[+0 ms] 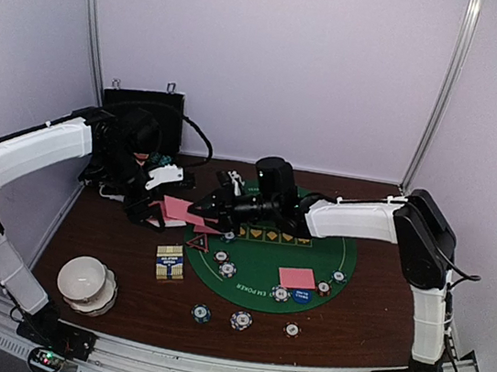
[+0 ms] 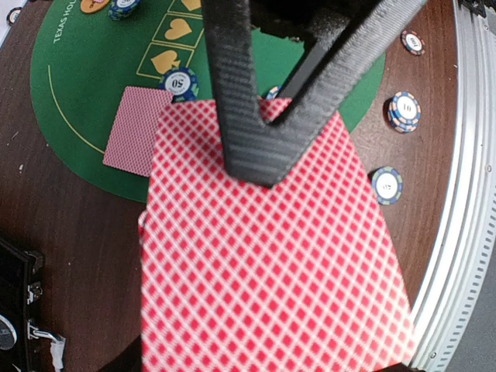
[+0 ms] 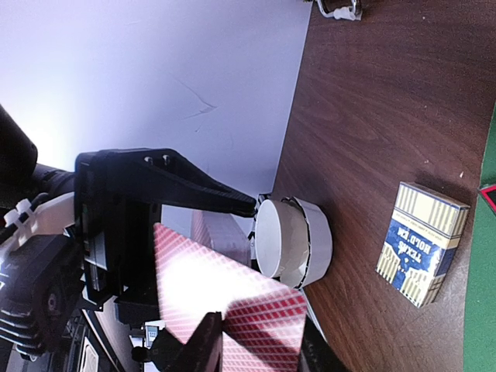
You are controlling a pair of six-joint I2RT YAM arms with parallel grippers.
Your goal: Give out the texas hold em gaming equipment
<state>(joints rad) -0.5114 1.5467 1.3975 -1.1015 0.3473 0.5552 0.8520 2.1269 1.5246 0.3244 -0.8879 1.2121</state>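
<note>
"TEXAS HOLD'EM" card box (image 3: pixel 422 243), "50" chip (image 2: pixel 179 82)

**Robot Test Cell Set Up as Card Table**

Looks like a lab enclosure: plain white walls (image 1: pixel 275 60) braced by metal corner posts (image 1: pixel 442 93), an aluminium rail (image 1: pixel 232 369) edging the brown wooden table (image 1: pixel 371 305), exposed cables, and a green poker mat (image 1: pixel 256 261) laid on top.

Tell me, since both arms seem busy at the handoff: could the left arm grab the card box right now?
Probably not: its end effector is shut on the pink-backed cards, so the card box, though close and unobstructed, would have to wait.
</note>
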